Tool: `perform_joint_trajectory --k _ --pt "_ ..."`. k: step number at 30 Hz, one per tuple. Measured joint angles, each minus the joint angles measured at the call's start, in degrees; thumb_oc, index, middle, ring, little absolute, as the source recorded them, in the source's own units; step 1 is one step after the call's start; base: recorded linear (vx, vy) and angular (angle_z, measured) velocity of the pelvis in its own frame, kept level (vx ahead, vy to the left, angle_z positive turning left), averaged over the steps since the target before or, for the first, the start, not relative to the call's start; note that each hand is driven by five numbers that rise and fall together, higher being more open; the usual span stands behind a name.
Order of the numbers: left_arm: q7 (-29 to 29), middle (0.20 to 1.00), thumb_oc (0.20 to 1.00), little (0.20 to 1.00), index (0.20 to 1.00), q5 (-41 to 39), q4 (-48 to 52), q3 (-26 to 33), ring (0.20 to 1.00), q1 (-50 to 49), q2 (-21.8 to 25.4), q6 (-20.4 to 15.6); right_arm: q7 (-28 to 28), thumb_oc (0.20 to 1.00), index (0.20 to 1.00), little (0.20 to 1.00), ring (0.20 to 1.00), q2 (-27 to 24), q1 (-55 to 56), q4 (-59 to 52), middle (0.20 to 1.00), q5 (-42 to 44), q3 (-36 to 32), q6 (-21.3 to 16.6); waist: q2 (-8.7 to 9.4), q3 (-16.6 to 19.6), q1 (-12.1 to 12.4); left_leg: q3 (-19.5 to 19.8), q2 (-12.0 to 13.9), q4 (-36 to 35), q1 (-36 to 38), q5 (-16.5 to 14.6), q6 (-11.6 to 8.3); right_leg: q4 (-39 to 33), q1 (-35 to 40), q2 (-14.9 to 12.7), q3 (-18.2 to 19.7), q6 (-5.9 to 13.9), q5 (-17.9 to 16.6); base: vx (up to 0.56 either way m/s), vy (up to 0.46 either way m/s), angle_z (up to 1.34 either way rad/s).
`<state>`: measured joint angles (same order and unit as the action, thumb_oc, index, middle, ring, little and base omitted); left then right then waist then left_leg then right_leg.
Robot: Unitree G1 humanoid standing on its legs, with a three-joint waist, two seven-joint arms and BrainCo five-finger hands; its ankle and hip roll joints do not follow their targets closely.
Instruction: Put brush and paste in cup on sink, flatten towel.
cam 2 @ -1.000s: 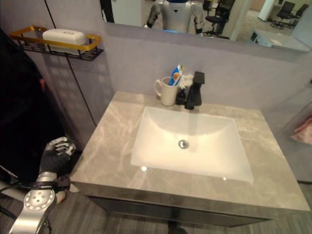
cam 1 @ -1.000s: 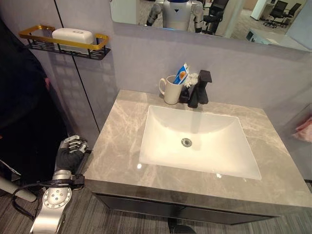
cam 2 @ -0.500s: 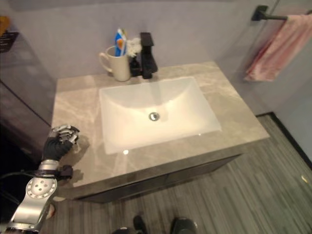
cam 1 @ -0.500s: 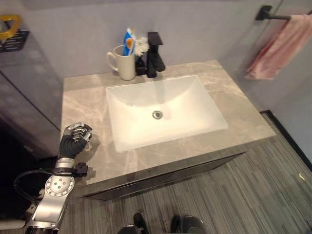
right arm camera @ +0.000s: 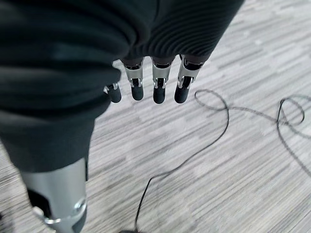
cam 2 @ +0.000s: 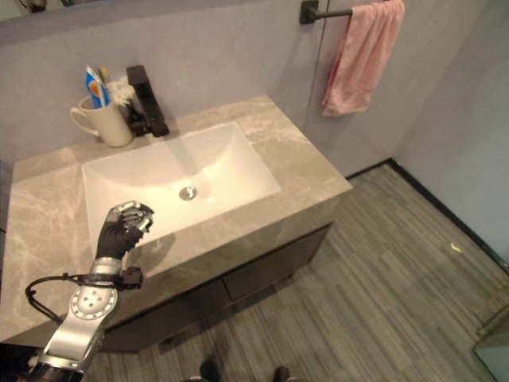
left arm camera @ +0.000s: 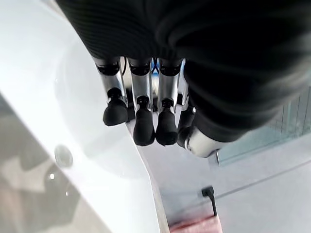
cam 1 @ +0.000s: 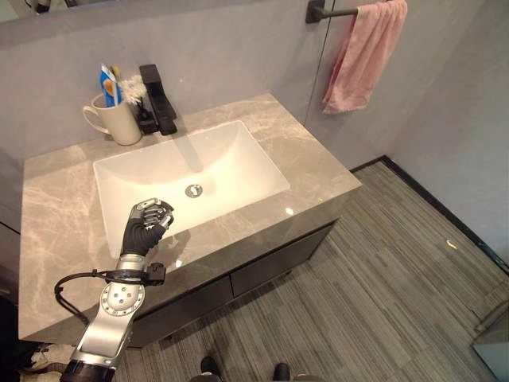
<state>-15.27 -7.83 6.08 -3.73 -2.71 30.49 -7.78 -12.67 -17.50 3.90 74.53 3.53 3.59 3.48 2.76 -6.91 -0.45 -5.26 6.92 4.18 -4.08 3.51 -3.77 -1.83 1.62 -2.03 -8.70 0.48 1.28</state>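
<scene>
A white cup (cam 1: 119, 123) stands at the counter's back left beside the black faucet (cam 1: 157, 99). A blue toothpaste tube (cam 1: 107, 83) and a brush (cam 1: 118, 76) stick up out of it. A pink towel (cam 1: 366, 52) hangs bunched on a black bar (cam 1: 318, 12) on the wall to the right. My left hand (cam 1: 147, 223) hovers over the front left rim of the basin (cam 1: 238, 163), fingers (left arm camera: 141, 111) curled on nothing. My right hand (right arm camera: 159, 82) hangs over the floor with open fingers, holding nothing.
The grey marble counter (cam 1: 318, 171) sits in a corner, with the wall behind it and dark cabinet fronts (cam 1: 270, 267) below. Striped grey floor (cam 1: 382, 270) spreads to the right below the towel.
The camera has swung right, bringing the towel and floor into view. My left hand has moved from the counter's left edge inward to the basin's front rim, still curled.
</scene>
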Motion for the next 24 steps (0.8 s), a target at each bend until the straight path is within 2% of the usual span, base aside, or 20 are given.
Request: perform_joint_trajectory --k 1,2,3,4,5,7,11,12,13,15,16,17,18,20,21,22,24 --pt "-0.23 0.200 0.200 0.200 0.200 0.13 0.08 0.04 0.200 0.08 -0.02 -0.49 -0.77 1.000 1.000 1.000 1.000 -1.91 -2.08 0.75 1.000 -0.02 0.15 -0.04 0.05 -0.48 1.10 11.23 -4.43 -2.40 -0.55 -2.86 -2.16 0.06 -1.79 -1.03 2.92 0.40 -1.34 -0.05 -0.001 -0.91" --pt "-0.28 0.200 0.200 0.200 0.200 0.51 0.10 0.07 0.200 0.40 -0.07 -0.84 -1.00 1.000 1.000 1.000 1.000 -2.97 -2.93 0.77 1.000 -0.11 0.67 -0.04 -0.78 -1.12 0.73 11.95 -6.08 -3.68 -0.23 -2.88 -2.10 -0.14 -1.97 -0.71 3.93 0.75 -1.83 -0.05 0.014 -1.01" --pt "-0.31 0.200 0.200 0.200 0.200 1.18 0.50 0.11 0.200 0.21 -0.13 -0.97 -0.99 1.000 1.000 1.000 1.000 -3.84 -3.42 0.70 1.000 -0.27 1.15 -0.10 -2.51 -1.18 0.97 14.85 -7.67 -4.62 0.46 -2.43 -1.37 -0.11 -2.43 0.54 5.36 1.06 -2.03 -0.02 0.024 -0.72" --pt "-0.34 0.200 0.200 0.200 0.200 1.39 0.81 0.32 0.200 0.32 0.58 -1.08 -0.96 1.000 1.000 1.000 1.000 -3.29 -4.16 0.72 1.000 -0.51 2.33 -0.21 -2.29 -1.53 1.11 14.29 -7.69 -4.43 0.85 -3.11 1.85 0.12 -2.66 0.74 6.67 1.41 -2.08 -0.01 0.018 -0.72" --pt "-0.37 0.200 0.200 0.200 0.200 1.54 1.30 0.34 0.200 0.38 0.97 -1.18 -0.89 1.000 1.000 1.000 1.000 -2.68 -4.56 0.64 1.000 -0.94 3.17 -0.38 -1.84 -1.79 1.44 15.10 -7.94 -4.47 1.08 -3.05 1.67 0.42 -2.95 0.92 7.66 1.86 -2.04 -0.02 0.101 -0.58" --pt "-0.27 0.200 0.200 0.200 0.200 1.62 1.55 -0.03 0.200 0.66 0.82 -1.59 -0.89 1.000 1.000 1.000 1.000 -1.95 -4.69 0.42 1.000 -1.10 3.25 -0.77 -1.34 -2.05 1.19 13.84 -8.56 -4.55 1.10 -3.01 1.82 -0.14 -3.05 -0.03 8.33 3.14 -2.60 -0.04 0.149 -0.28" --pt "-0.18 0.200 0.200 0.200 0.200 1.47 1.98 -2.02 0.200 2.41 1.52 -1.78 -0.96 1.000 1.000 1.000 1.000 -1.09 -3.90 -2.20 1.000 -1.11 3.65 -1.13 -1.73 -2.53 1.09 11.06 -9.73 -5.98 2.87 -2.53 2.70 -0.18 -2.91 -1.65 10.70 4.70 -2.97 -0.05 0.105 -0.31" --pt "-0.02 0.200 0.200 0.200 0.200 1.54 1.99 -2.76 0.200 2.93 1.87 -1.92 -0.99 1.000 1.000 1.000 1.000 -0.67 -4.23 -3.03 1.000 -1.16 3.71 -1.18 -1.86 -2.77 0.28 9.90 -10.40 -6.55 3.20 -2.43 2.91 0.10 -3.85 -2.00 12.00 5.29 -3.87 -0.13 0.140 -0.62" --pt "-0.33 0.200 0.200 0.200 0.200 1.58 2.08 -2.82 0.200 2.59 2.25 -1.99 -0.99 1.000 1.000 1.000 1.000 -0.34 -4.92 -3.63 1.000 -1.52 3.79 -1.19 -2.05 -3.00 0.73 7.57 -9.76 -6.62 2.95 -2.12 3.51 1.60 -5.48 -1.79 13.47 6.26 -3.99 -0.10 0.095 -1.01" --pt "-0.20 0.200 0.200 0.200 0.200 1.67 1.99 -3.65 0.200 2.56 4.31 -1.94 -1.02 1.000 1.000 1.000 1.000 0.27 -6.35 -4.17 1.000 -2.21 3.91 -1.31 -1.48 -3.34 1.25 3.74 -9.65 -6.80 2.72 -2.19 4.35 3.63 -8.46 -1.53 13.59 6.03 -4.71 -0.15 0.016 -1.07" --pt "-0.18 0.200 0.200 0.200 0.200 1.67 1.99 -3.70 0.200 2.75 4.60 -1.92 -1.03 1.000 1.000 1.000 1.000 0.37 -6.89 -4.04 1.000 -2.20 3.88 -1.25 -1.31 -3.73 0.80 2.44 -9.73 -6.89 2.92 -2.43 4.71 3.78 -8.98 -1.87 12.61 6.32 -4.90 -0.16 0.008 -0.80" --pt "-0.22 0.200 0.200 0.200 0.200 1.78 2.03 -3.28 0.200 2.35 4.71 -2.01 -1.34 1.000 1.000 1.000 1.000 0.80 -7.97 -3.44 1.000 -2.43 4.51 -1.17 -1.10 -4.00 1.25 -2.93 -8.39 -6.26 2.52 -1.82 5.78 1.32 -9.77 -3.28 4.86 4.82 -2.92 -0.12 0.042 -1.72" --pt "-0.39 0.200 0.200 0.200 0.200 1.92 1.56 -2.84 0.200 1.59 4.48 -1.85 -1.46 1.000 1.000 1.000 1.000 1.38 -8.95 -2.34 1.000 -2.71 4.41 -0.98 -2.80 -4.40 3.61 -7.86 -4.94 -6.25 2.57 -2.52 5.84 8.02 -11.32 -7.13 -11.91 4.54 -2.33 -0.08 0.041 -1.64" --pt "-0.34 0.200 0.200 0.200 0.200 1.94 1.20 -2.71 0.200 2.11 4.51 -1.76 -1.52 1.000 1.000 1.000 1.000 2.35 -7.72 -2.13 1.000 -3.60 4.22 -0.93 -1.97 -4.50 2.82 -9.23 -4.20 -5.87 2.78 -2.88 5.70 12.77 -10.00 -11.10 -12.20 7.94 -0.22 -0.06 0.019 -1.10" --pt "-0.30 0.200 0.200 0.200 0.200 1.92 1.15 -2.70 0.200 2.04 5.11 -1.68 -1.51 1.000 1.000 1.000 1.000 2.95 -6.39 -1.57 1.000 -4.39 3.87 -0.82 -0.55 -4.01 3.31 -10.71 -4.53 -5.89 3.72 -3.40 5.09 12.71 -7.95 -12.42 -10.79 9.52 -0.79 -0.03 -0.014 -0.73" --pt "-0.38 0.200 0.200 0.200 0.200 1.90 1.12 -2.64 0.200 2.58 4.90 -1.70 -1.66 1.000 1.000 1.000 1.000 2.62 -4.35 -0.71 1.000 -4.49 3.61 -0.41 1.63 -3.07 2.65 -11.92 -5.94 -4.98 4.17 -3.91 3.93 8.75 -4.56 -12.17 -10.67 8.88 -1.62 -0.02 -0.039 -0.74" --pt "0.30 0.200 0.200 0.200 0.200 1.88 0.28 -3.97 0.200 2.59 3.79 -1.67 -2.11 1.000 1.000 1.000 1.000 0.49 -4.06 -0.65 1.000 -4.52 2.80 -0.25 -1.13 -3.93 0.73 -12.24 -4.67 -4.33 4.11 -3.86 3.08 6.52 -4.24 -10.63 -10.46 7.71 -2.50 0.03 -0.107 -0.52"
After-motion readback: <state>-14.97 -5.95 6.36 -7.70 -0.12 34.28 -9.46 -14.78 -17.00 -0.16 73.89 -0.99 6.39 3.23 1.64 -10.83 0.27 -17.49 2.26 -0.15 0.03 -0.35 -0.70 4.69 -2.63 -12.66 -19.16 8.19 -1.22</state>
